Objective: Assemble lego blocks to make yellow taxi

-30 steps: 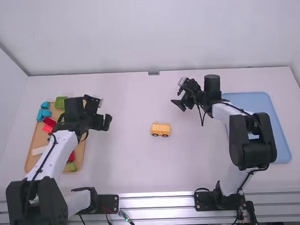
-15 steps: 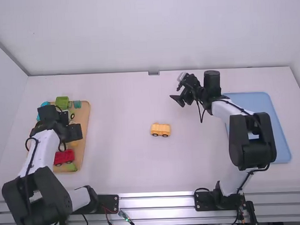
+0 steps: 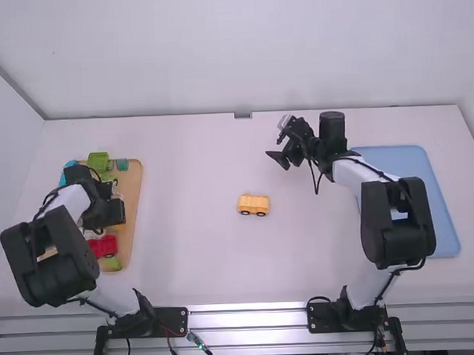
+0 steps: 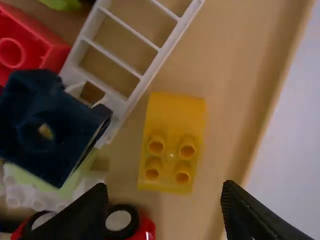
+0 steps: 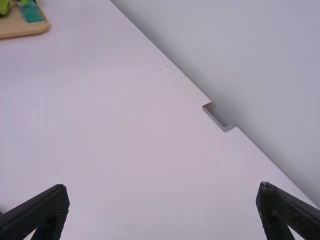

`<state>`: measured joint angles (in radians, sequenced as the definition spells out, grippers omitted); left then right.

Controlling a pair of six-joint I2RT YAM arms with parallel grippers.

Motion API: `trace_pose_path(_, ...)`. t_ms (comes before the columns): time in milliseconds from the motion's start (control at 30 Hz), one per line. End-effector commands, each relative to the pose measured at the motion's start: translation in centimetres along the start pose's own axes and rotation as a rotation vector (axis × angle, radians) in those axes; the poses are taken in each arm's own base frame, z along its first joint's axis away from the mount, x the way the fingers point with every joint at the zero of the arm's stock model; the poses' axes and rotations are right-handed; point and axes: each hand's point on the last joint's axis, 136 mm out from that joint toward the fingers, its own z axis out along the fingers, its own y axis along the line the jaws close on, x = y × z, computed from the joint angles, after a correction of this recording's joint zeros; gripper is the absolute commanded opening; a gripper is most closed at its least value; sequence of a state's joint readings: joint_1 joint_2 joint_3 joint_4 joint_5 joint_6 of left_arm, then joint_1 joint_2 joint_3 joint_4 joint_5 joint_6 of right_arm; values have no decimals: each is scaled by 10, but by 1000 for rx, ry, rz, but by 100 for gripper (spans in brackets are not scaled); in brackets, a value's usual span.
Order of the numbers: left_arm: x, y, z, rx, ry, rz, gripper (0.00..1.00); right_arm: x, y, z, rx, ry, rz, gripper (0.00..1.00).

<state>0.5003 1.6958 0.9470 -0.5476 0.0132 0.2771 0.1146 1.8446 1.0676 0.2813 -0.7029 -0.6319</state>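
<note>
Yellow taxi (image 3: 254,205) looks part-built, just below centre in the high view. You've probably got that curved yellow block (image 4: 172,142) on the mid-left tray (image 3: 132,186) left to add; your left gripper (image 4: 165,189)'s spread above it, your right gripper (image 5: 163,187)'s spread and empty.

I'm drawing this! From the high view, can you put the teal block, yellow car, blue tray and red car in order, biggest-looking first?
1. Blue tray
2. Yellow car and red car: too alike to rank
3. Teal block
</note>
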Motion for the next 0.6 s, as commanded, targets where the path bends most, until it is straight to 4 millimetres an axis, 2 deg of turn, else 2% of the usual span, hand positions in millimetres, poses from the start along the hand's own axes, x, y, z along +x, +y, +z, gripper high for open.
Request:
trace_pose_path(0, -4, 3, 7, -4, 5, 24, 55, -22, -4, -3, 9, -36, -29, 99)
trace_pose_path(267, -12, 5, 18, -9, -16, 32, 50, -22, -4, -3, 9, -36, -29, 99)
trace_pose_path(567, -10, 3, 28, 6, 0, 31, 47, -22, -2, -2, 5, -36, -29, 99)
